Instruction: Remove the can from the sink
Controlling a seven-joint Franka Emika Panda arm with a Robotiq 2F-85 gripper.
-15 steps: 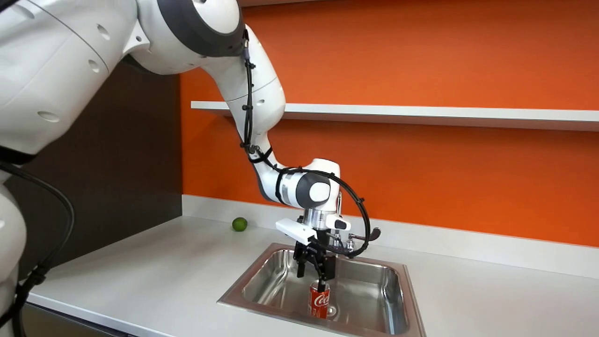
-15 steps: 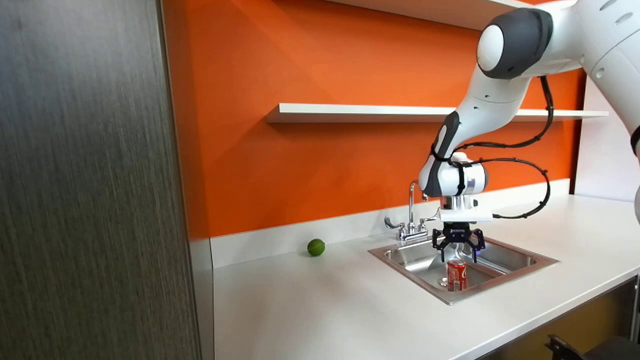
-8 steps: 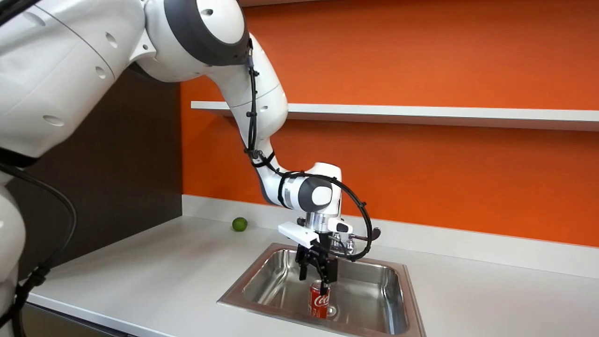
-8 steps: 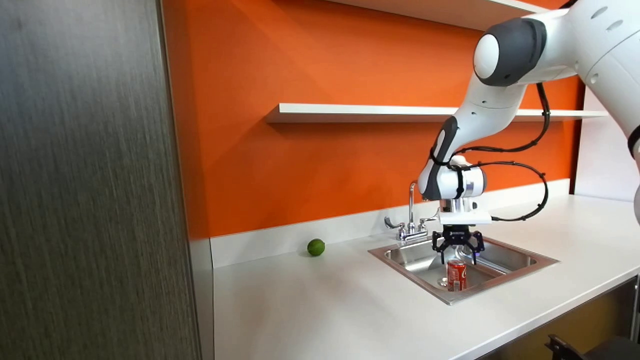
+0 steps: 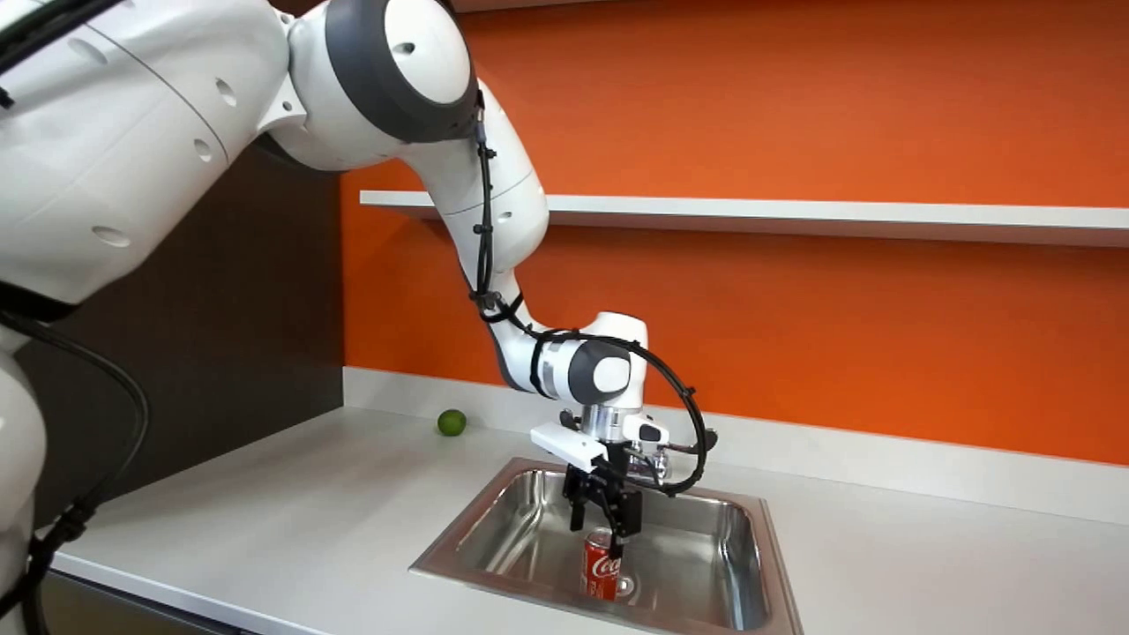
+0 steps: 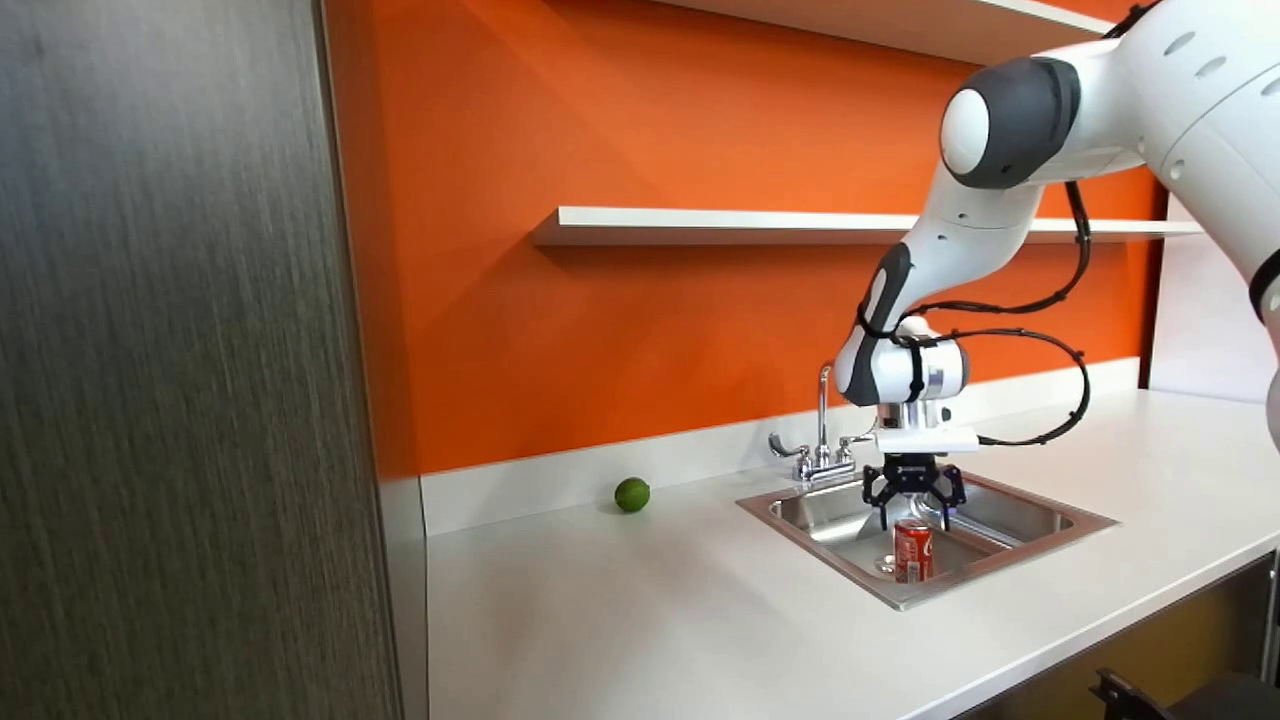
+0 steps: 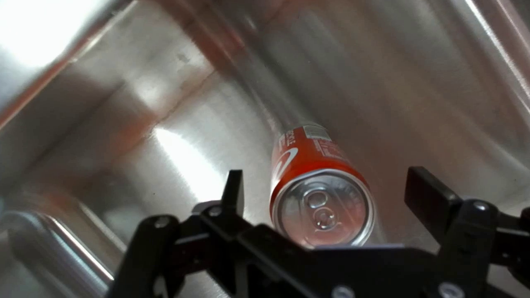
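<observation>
The red can with white markings and a silvery top stands upright on the floor of the steel sink. In an exterior view the can and the sink also show. My gripper points down over the can; it also shows in an exterior view. In the wrist view the fingers of my gripper are wide apart, with the can between them and a gap on each side. The near part of the can's top is hidden by the gripper body. One finger covers part of the can in an exterior view.
The chrome faucet stands behind the sink, close to the arm. A small green lime lies on the white countertop near the back wall. A white shelf runs along the orange wall. A dark panel stands at one side.
My gripper has moved down a little toward the can and shifted slightly sideways. The can has not moved and the fingers stay open.
</observation>
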